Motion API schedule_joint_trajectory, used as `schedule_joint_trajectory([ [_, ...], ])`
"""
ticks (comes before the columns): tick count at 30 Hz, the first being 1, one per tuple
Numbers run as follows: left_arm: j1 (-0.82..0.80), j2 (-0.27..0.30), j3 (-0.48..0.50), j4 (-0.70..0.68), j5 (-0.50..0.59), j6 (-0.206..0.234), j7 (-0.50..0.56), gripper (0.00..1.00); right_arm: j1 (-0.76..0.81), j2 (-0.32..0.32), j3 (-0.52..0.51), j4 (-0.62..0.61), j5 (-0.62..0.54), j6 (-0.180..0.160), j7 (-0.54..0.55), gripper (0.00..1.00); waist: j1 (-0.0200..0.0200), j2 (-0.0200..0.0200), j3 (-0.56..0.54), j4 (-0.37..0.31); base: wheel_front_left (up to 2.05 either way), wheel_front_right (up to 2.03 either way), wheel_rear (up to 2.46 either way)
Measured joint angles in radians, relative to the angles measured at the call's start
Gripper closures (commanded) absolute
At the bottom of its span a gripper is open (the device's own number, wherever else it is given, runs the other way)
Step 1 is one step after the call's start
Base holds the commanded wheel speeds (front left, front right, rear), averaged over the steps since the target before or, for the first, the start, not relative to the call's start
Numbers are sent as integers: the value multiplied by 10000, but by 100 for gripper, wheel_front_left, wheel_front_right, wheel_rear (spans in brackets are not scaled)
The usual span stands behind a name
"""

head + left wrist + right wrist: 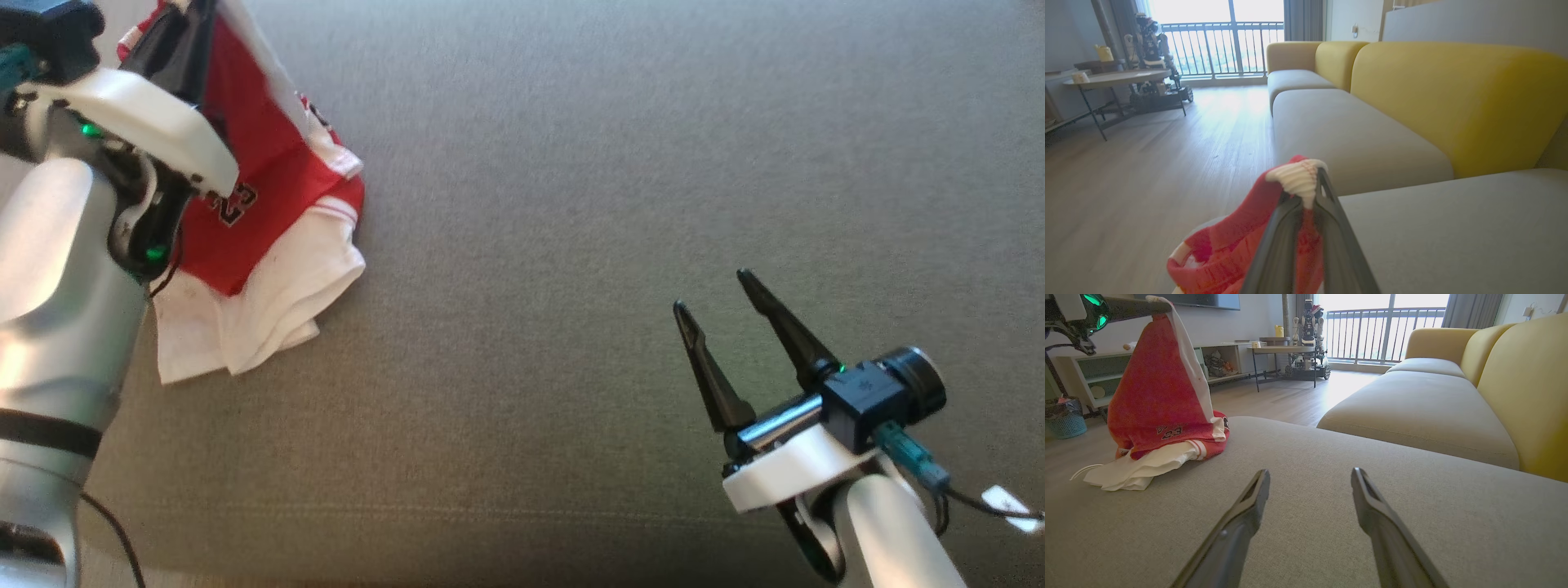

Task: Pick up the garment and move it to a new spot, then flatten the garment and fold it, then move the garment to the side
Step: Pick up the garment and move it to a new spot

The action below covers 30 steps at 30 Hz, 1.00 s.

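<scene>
Two end effectors share the work unevenly: the left end effector (1306, 196) is clamped on a ribbed white trim of the red-and-white jersey (269, 180), its dark fingers pinched together over the bunched fabric, while the right end effector (710, 291) hangs low over the grey sofa seat (571, 245) with its fingers spread apart and nothing between them. The jersey is drawn up into a tent from that single pinch. Its peak is raised at the left arm's fingertips, and its lower red and white folds rest in a heap on the seat near the seat's left edge, with the wooden floor (1167, 163) just beyond. The number 23 shows on the red panel in the right wrist view. Gripping one edge point probably lets the cloth's own weight pull it long, which would make it easier to carry. This looks like the pick-up part of the task, with the move to a new spot, the flattening and the fold all to come. The right arm, well apart from the jersey and facing the open seat in front of the yellow backrest (1527, 396), seems held ready to take a second corner. A one-point hold on stretchy trim may slip if the trailing folds drag.
</scene>
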Motion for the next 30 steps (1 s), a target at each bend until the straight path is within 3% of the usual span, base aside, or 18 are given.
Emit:
schedule_joint_trajectory([
  [6, -152, -311, -134, -1003, -159, 2, 56, 100, 442, 2, 299, -8, 357, 0, 0, 0, 0, 0, -831, -500, 0, 0, 0],
  [14, -617, -658, -102, -2328, -616, 188, 683, 100, 644, 0, 387, -270, 621, -2, 0, 0, 0, 0, -1317, -2057, 0, 0, 0],
  [24, -1525, -1185, -142, -3116, -759, 470, 1020, 100, 501, -2, 399, -581, 1250, -2, -2, 0, 0, 0, -939, -4453, 0, 0, 0],
  [30, -2155, -1496, -477, -3099, -571, 424, 1083, 100, 160, -2, 407, -773, 1825, -2, -2, 0, 0, 0, -189, -5479, 0, 0, 0],
])
